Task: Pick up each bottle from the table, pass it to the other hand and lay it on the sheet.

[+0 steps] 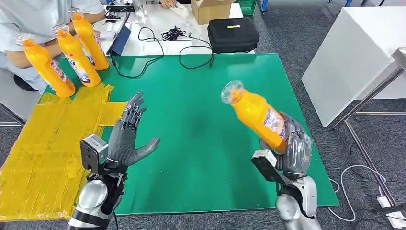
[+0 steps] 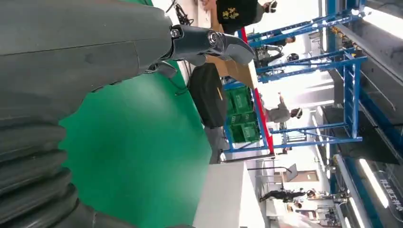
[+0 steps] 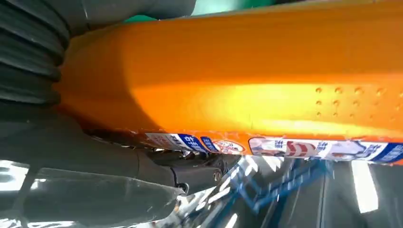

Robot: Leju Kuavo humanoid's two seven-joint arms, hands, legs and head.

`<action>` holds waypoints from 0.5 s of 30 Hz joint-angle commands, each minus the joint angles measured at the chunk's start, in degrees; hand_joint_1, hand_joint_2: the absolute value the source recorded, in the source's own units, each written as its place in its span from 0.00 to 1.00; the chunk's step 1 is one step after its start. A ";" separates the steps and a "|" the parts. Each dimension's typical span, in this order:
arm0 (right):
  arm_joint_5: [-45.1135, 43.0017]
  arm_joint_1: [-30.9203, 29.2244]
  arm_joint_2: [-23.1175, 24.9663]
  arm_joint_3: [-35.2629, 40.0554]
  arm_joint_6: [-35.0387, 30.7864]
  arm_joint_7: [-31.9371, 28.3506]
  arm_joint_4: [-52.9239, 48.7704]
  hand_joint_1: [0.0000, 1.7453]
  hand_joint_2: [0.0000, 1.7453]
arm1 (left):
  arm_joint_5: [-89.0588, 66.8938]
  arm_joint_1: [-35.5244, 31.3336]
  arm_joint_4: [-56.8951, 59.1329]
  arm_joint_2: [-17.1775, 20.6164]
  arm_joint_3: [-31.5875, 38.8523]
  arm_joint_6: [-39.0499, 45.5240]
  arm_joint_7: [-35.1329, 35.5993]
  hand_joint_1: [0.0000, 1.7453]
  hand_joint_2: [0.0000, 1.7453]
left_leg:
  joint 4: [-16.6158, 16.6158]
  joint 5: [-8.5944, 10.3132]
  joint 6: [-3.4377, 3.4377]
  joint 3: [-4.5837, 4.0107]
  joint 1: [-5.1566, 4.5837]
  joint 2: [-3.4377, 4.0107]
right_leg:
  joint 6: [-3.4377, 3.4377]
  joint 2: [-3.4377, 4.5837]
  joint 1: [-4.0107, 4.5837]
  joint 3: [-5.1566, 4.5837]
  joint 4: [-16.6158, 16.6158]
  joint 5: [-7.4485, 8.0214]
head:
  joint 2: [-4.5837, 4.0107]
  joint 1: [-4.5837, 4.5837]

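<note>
Bottle (image 1: 256, 117), gripped by right hand (image 1: 294, 151), tilts cap-end toward open-fingered left hand (image 1: 127, 139); label writing unreadable.

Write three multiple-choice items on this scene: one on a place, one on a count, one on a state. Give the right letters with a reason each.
1. Where do the standing bottles stand?
A. On the black case
B. At the far left of the green mat, by the yellow sheet
C. On the white table

2. How many orange bottles are in the head view?
A. Two
B. Four
C. Six

3. What is the left hand doing?
A. Holding nothing, fingers spread
B. Gripping a bottle
C. Pressing on the sheet

Answers: 1 B, three stand there in a row. 2 B, those three plus the tilted bottle held by the right hand. 3 A, its fingers are apart over the mat.
</note>
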 commanded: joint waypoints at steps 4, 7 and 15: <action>-15.36 -6.38 5.93 -0.35 6.49 -7.03 3.42 1.00 1.00 | 1.76 -4.40 5.90 0.78 -4.49 -1.39 0.82 0.00 1.00 | 0.04 -0.21 -0.21 0.48 0.09 0.14 | -0.13 0.02 0.11 0.46 0.00 -0.15 | 0.00 0.00; -21.92 -9.72 7.83 2.93 13.18 -10.12 9.58 1.00 1.00 | 2.32 -6.03 7.25 1.04 -5.75 -2.05 0.90 0.00 1.00 | -0.01 -0.09 -0.15 0.28 0.07 0.22 | -0.08 0.13 0.08 0.23 -0.03 -0.01 | 0.00 0.02; -23.93 -14.08 10.43 9.75 16.26 -10.96 16.43 1.00 1.00 | 3.16 -7.65 8.19 1.13 -7.22 -2.79 1.02 0.00 1.00 | -0.03 -0.10 -0.16 0.35 0.11 0.23 | -0.09 0.13 0.12 0.29 0.00 -0.05 | 0.00 0.00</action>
